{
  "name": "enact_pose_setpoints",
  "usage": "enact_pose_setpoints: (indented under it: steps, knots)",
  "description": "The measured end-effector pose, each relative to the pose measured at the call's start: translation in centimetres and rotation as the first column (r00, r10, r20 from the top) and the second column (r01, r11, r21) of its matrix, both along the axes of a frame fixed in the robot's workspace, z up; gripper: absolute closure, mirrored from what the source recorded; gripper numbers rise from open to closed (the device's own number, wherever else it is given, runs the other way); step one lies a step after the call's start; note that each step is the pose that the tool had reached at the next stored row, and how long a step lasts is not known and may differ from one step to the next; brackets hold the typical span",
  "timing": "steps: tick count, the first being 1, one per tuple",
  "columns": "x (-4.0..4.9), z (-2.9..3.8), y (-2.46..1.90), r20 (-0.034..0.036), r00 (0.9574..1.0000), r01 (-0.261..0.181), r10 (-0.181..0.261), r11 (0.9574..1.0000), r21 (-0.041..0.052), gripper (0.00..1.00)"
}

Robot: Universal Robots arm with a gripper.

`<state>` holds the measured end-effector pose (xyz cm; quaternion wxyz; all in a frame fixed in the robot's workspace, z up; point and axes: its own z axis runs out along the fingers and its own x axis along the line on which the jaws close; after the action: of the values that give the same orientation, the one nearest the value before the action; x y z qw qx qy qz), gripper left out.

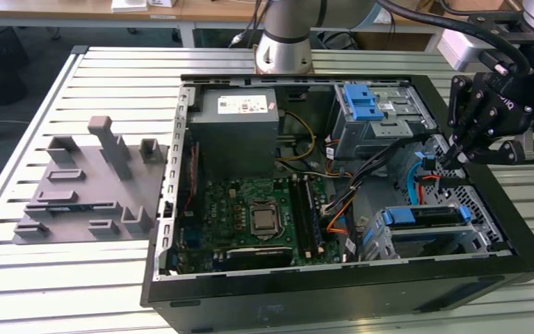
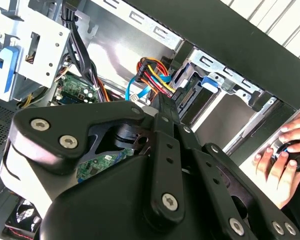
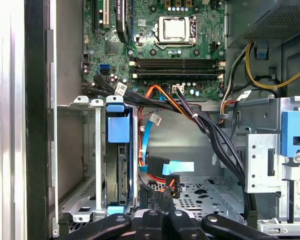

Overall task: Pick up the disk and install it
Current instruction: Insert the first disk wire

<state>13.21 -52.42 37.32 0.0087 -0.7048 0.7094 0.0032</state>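
Find the disk [image 3: 119, 150] seated on edge inside the metal drive cage [image 3: 80, 200], blue carrier tab at the cage mouth, most of the body hidden behind the cage bars. In the exterior view, tucked low into the near corner of the open computer case [image 1: 341, 299], toward the exterior view's right. Just beside that cage and clear of the disk: the end effector [image 3: 163, 194], fingers drawn narrow, nearly pressed together, with nothing to be seen clamped between them. Fingertips held above red and orange cables [image 3: 155, 172] and a flat light-blue cable [image 3: 182, 165] on the case floor. From the exterior view, poised over the gap between the two cages, above a tangle of black wiring. Farther in, the green motherboard [image 3: 155, 50] with its processor socket and rows of memory slots. Beyond it, in the exterior view, a grey power supply [image 1: 239, 115] with a white sticker. Next to that, a second cage [image 1: 388, 125] topped by a blue latch [image 1: 364, 103]. Under the case, a slatted metal counter [image 1: 109, 69], carrying a grey moulded fixture [image 1: 91, 188] close beside the case on the exterior view's left. At the edge of the second wrist view, outside the case wall, a person's hand [image 2: 282, 150] resting on a dark rounded object.
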Motion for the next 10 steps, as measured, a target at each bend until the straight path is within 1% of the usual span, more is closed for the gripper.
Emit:
enact_pose_setpoints:
  steps: [4,5,7,10]
  knots:
    - [0.00,0.00,0.00,0.0000,1.0000,0.000,0.000,1.0000,-0.0014,0.89]
    - [0.00,0.00,0.00,0.0000,1.0000,0.000,0.000,1.0000,-0.0026,0.89]
    - [0.00,0.00,0.00,0.0000,1.0000,0.000,0.000,0.9999,-0.0107,0.89]
    - [0.00,0.00,0.00,0.0000,1.0000,0.000,0.000,0.9999,-0.0116,0.89]
